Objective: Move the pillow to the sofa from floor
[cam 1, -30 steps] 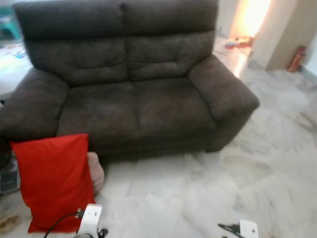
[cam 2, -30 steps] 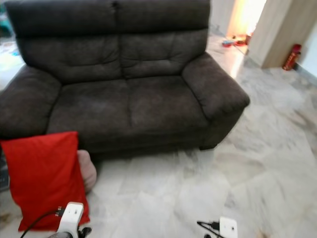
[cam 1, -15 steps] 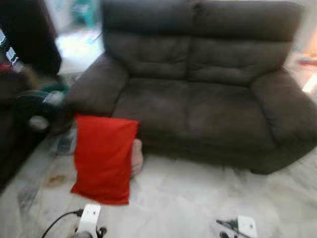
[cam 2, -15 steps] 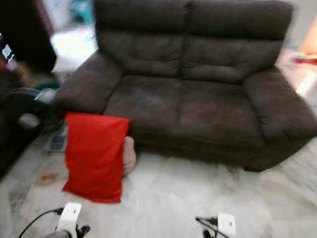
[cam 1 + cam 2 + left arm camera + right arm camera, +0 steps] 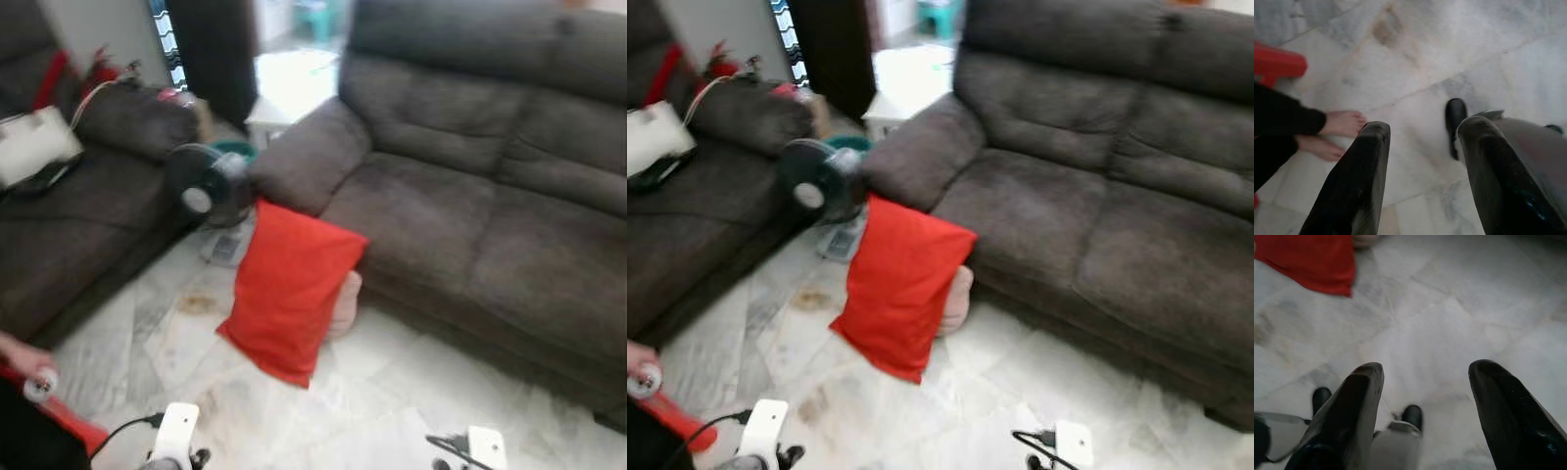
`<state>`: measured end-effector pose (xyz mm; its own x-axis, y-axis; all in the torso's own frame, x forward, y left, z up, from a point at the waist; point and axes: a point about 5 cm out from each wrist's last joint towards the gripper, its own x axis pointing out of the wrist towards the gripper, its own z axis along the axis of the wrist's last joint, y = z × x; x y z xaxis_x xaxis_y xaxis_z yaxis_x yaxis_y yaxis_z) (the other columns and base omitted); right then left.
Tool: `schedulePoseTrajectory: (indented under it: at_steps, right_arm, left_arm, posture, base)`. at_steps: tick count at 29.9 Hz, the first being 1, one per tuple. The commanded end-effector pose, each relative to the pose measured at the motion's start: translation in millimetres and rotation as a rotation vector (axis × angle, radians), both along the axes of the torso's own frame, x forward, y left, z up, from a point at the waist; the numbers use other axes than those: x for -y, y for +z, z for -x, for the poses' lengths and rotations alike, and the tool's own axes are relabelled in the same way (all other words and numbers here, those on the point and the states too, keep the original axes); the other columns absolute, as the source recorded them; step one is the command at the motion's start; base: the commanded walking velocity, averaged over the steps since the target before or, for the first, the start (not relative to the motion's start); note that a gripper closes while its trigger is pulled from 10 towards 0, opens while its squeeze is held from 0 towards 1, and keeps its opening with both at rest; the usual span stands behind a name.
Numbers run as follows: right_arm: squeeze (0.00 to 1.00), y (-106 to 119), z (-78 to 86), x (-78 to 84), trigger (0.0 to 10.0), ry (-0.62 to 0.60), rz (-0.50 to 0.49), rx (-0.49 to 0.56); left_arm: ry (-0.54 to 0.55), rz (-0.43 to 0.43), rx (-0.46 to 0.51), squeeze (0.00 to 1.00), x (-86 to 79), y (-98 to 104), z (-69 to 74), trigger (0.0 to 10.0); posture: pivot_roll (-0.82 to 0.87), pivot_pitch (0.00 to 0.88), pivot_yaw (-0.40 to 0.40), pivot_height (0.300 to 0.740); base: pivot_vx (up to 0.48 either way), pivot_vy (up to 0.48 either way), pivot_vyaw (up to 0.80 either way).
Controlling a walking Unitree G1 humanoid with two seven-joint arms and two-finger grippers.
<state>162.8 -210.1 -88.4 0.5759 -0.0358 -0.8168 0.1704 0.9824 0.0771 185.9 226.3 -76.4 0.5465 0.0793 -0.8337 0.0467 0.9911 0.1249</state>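
Red pillow (image 5: pixel 291 288) leans against the sofa (image 5: pixel 480 196) front, on the floor; left pincer (image 5: pixel 1420 161) and right pincer (image 5: pixel 1425 396) hang released.

Marble floor (image 5: pixel 411 411): red pillow (image 5: pixel 289 289), fan (image 5: pixel 206 191), sofa (image 5: pixel 490 215)

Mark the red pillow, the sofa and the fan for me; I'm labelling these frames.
red pillow (image 5: pixel 289 289): left eye view, middle of its red face.
sofa (image 5: pixel 460 235): left eye view, on the seat cushion.
fan (image 5: pixel 818 186): right eye view, on the round dark guard.
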Motion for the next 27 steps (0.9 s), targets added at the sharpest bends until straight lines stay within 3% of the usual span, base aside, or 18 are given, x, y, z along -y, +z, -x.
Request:
schedulePoseTrajectory:
  at_steps: [1,10,27]
  right_arm:
    - [0.00,-4.0,12.2,6.4,10.0,-0.025,0.004,-0.040]
    - [0.00,-4.4,12.7,6.2,10.0,-0.041,-0.001,-0.043]
    - [0.00,-4.3,12.6,6.2,10.0,-0.039,-0.004,-0.042]
  left_arm:
    - [-0.004,0.015,0.014,0.00,6.2,0.7,-4.1,10.0]
    - [-0.008,0.032,0.007,0.00,7.1,0.3,-3.7,10.0]
    - [-0.033,0.025,0.000,0.00,7.4,0.4,-4.0,10.0]
  posture:
    - [0.02,0.000,-0.020,0.740]
    - [0.02,0.000,-0.020,0.740]
    - [0.02,0.000,-0.019,0.740]
  base:
    - [0.000,0.000,0.00]
    - [0.000,0.000,0.00]
    - [0.335,0.000,0.00]
